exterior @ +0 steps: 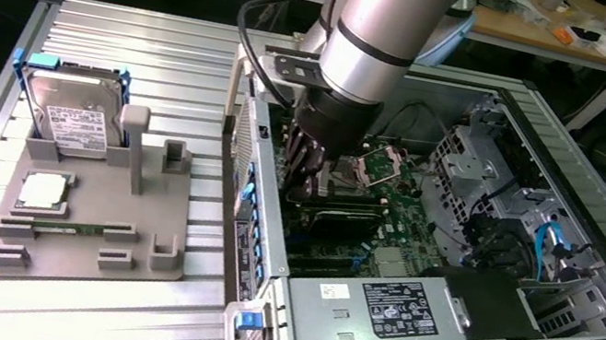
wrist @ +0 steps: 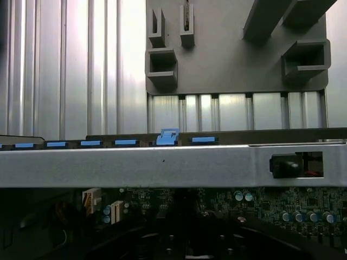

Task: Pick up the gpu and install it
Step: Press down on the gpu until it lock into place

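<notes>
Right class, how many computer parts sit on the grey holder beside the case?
3: hard drive standing at its far end, processor chip flat mid-plate, memory stick slotted nearest the camera. None look hidden.

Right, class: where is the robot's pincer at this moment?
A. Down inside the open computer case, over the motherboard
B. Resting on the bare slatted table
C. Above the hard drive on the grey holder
A: in the exterior view the pincer reaches down into the open computer case, just above the motherboard.

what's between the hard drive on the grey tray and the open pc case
In the exterior view, the grey tray's upright posts and a bare strip of ribbed metal table separate the hard drive from the pc case.
</notes>
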